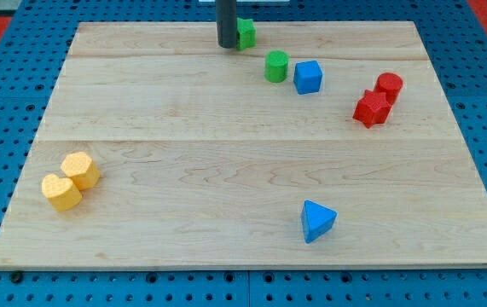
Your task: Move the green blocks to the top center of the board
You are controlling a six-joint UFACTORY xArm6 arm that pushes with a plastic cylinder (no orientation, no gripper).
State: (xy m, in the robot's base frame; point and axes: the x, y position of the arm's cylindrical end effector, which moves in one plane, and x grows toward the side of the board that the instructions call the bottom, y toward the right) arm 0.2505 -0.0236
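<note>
A green block (246, 32) lies at the top centre of the wooden board (183, 213), its shape partly hidden by my rod. My tip (226, 44) rests on the board right against that block's left side. A green cylinder (276, 66) stands a little lower and to the right. It is apart from my tip.
A blue cube (308, 77) sits just right of the green cylinder. Two red blocks (378, 100) touch at the right. A yellow hexagon (81, 170) and a yellow heart (60, 191) touch at the lower left. A blue triangle (317, 221) lies at the bottom centre-right.
</note>
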